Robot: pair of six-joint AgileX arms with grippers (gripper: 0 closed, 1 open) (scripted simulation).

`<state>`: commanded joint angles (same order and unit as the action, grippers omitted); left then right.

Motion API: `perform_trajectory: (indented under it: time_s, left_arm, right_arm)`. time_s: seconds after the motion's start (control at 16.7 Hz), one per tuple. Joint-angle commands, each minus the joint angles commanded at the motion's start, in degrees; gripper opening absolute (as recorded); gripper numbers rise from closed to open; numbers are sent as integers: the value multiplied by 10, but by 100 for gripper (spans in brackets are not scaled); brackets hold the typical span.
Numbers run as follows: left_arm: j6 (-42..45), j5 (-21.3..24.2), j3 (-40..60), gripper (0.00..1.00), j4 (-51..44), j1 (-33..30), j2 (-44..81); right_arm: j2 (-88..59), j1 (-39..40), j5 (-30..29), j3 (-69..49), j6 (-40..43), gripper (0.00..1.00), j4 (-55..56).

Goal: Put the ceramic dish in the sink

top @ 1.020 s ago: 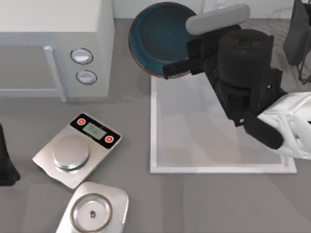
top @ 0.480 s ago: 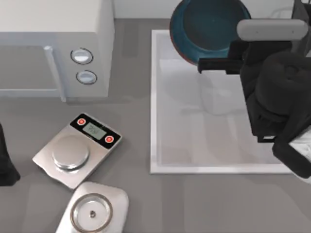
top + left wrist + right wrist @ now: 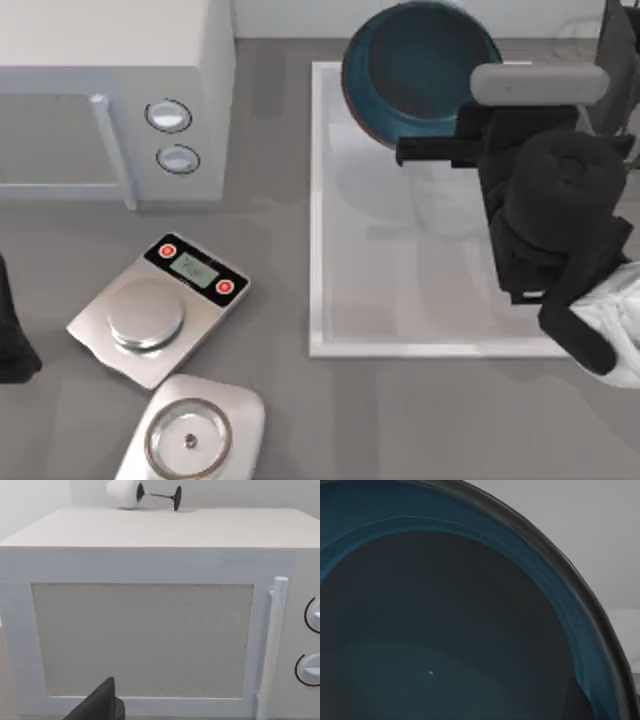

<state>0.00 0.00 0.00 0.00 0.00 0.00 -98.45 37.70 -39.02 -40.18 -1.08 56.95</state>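
Note:
The ceramic dish (image 3: pixel 420 65), a deep teal-blue bowl with a reddish-brown rim, hangs over the far end of the sink (image 3: pixel 316 260), a white rectangular basin. My right gripper (image 3: pixel 420 150) is shut on the dish's rim at the side nearest the arm, which reaches in from the right. In the right wrist view the dish's glossy dark inside (image 3: pixel 445 630) is very close. My left gripper (image 3: pixel 10 340) is parked at the table's left edge, and one dark finger (image 3: pixel 100 705) of it appears before the microwave door.
A white microwave (image 3: pixel 110 90) stands at the far left, with a wine glass (image 3: pixel 135 492) lying on top. A kitchen scale (image 3: pixel 155 310) and a round lid on a silver plate (image 3: pixel 190 435) sit at the front left. Bare grey table lies between them and the sink.
The right arm has carried the dish from beyond the sink's far left corner rightwards over the basin's far end. In the last half second it shifted slightly left. The left arm stayed still.

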Motion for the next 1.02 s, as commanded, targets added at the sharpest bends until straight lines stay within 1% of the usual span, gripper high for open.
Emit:
perform_trajectory:
  time_s: [0.36, 0.54, 0.72, 0.96, 1.02]
  left_arm:
    - [0, 0, 0, 100, 0, 0, 0]
    - [0, 0, 0, 100, 0, 0, 0]
    - [0, 0, 0, 100, 0, 0, 0]
    - [0, 0, 0, 100, 0, 0, 0]
    - [0, 0, 0, 100, 0, 0, 0]
  right_arm:
    - [-187, 0, -3, 31, 3, 0, 230]
    - [-261, -3, -3, 46, 3, 0, 319]
    - [-294, -5, -2, 53, 2, 0, 354]
    - [-294, -5, -2, 53, 2, 0, 355]
    - [-294, -5, -2, 53, 2, 8, 355]
